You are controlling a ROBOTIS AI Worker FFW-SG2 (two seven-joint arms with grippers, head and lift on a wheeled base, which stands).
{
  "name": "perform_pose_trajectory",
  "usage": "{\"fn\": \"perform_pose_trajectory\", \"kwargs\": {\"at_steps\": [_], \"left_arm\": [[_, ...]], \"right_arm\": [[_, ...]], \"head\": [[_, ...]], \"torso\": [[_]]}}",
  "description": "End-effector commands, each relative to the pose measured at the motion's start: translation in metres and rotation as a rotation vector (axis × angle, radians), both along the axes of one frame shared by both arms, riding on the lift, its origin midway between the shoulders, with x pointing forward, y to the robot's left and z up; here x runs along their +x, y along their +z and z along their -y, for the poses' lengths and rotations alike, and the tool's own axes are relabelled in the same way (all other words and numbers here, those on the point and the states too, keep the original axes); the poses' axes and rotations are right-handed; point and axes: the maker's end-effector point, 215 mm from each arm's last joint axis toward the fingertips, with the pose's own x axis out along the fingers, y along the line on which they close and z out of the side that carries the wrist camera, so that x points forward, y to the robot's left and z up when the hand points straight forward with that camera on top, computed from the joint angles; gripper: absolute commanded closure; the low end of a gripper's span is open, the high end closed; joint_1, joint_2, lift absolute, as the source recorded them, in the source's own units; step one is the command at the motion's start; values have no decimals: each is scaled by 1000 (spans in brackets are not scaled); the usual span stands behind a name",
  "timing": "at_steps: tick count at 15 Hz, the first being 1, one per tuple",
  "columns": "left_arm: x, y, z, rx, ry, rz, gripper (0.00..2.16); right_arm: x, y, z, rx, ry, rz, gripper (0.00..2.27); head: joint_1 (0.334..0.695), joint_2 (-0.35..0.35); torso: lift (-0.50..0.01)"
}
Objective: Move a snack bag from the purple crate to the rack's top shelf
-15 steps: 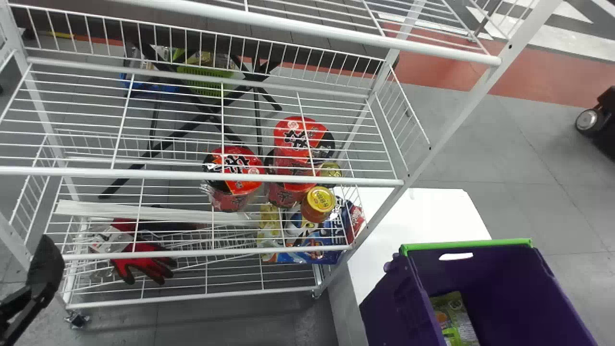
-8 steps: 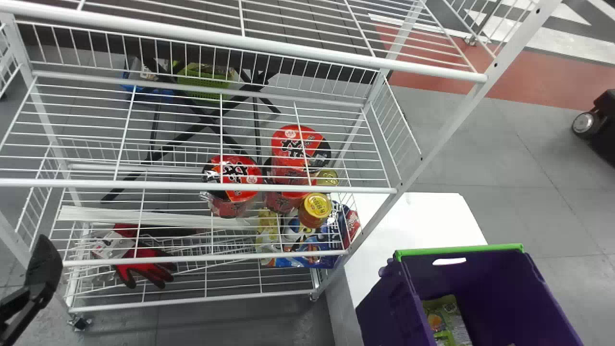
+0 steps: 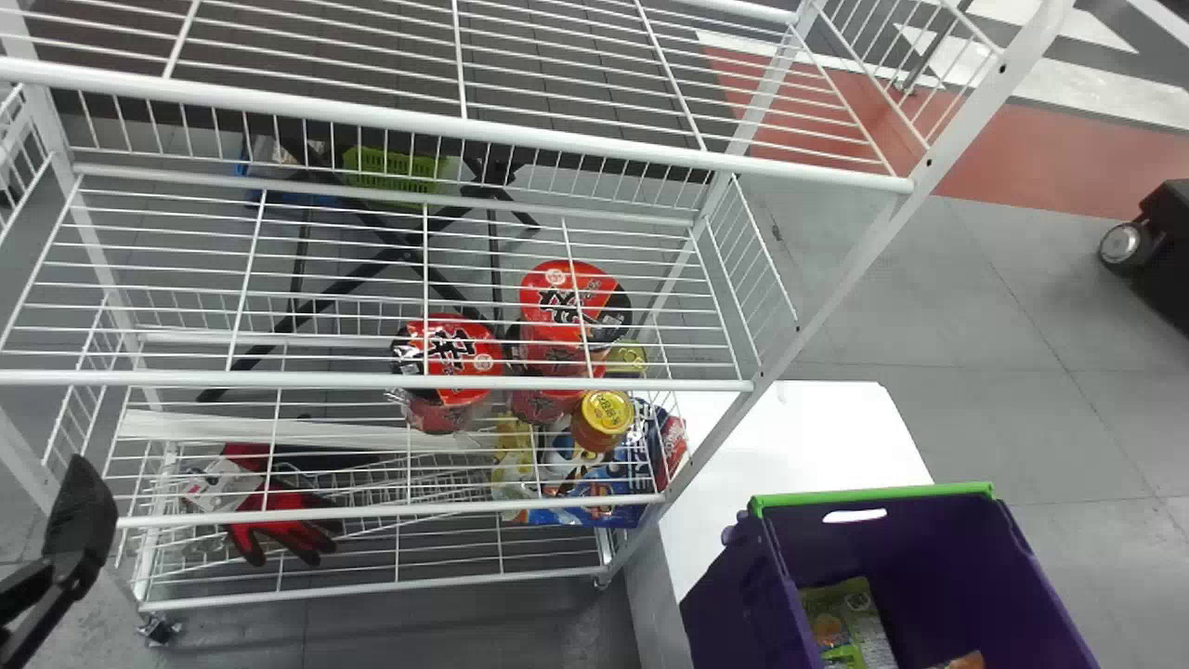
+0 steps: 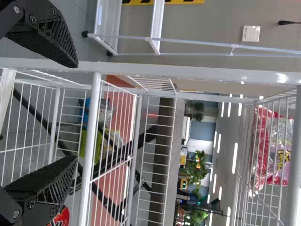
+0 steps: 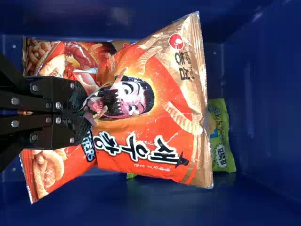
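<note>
Sinking lower in head view: purple crate (image 3: 743, 595) and rack (image 3: 279, 378).

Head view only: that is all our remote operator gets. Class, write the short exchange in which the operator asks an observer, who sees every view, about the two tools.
Operator: I see the purple crate. Does the right tool have a snack bag in there?
Observer: Yes, its fingers are closed on the edge of an orange snack bag.
Operator: And the left tool, by the rack: is it gripping anything?
Observer: No, the left wrist view shows its two fingers wide apart with no item held between them.
</note>
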Motion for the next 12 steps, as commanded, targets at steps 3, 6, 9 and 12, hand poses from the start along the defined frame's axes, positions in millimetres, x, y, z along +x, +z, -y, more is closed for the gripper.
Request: {"fn": "perform_pose_trajectory", "kwargs": {"at_steps": [3,6,9,12], "left_arm": [[-2,3,0,3,-2,2,134],[-3,6,1,6,-3,6,134],[-3,6,1,8,-3,6,134],[-5,6,1,8,-4,5,134]], "right_arm": [[4,2,-2,9,-3,13,2108],[5,2,-3,10,-1,17,2108],[7,3,-4,12,-1,19,2108],[10,5,-5,12,2,24,2108]], "head": [[695,-350],[695,-350],[695,-350],[695,-350]], "torso": [[-294],[-282],[-270],[-258]]}}
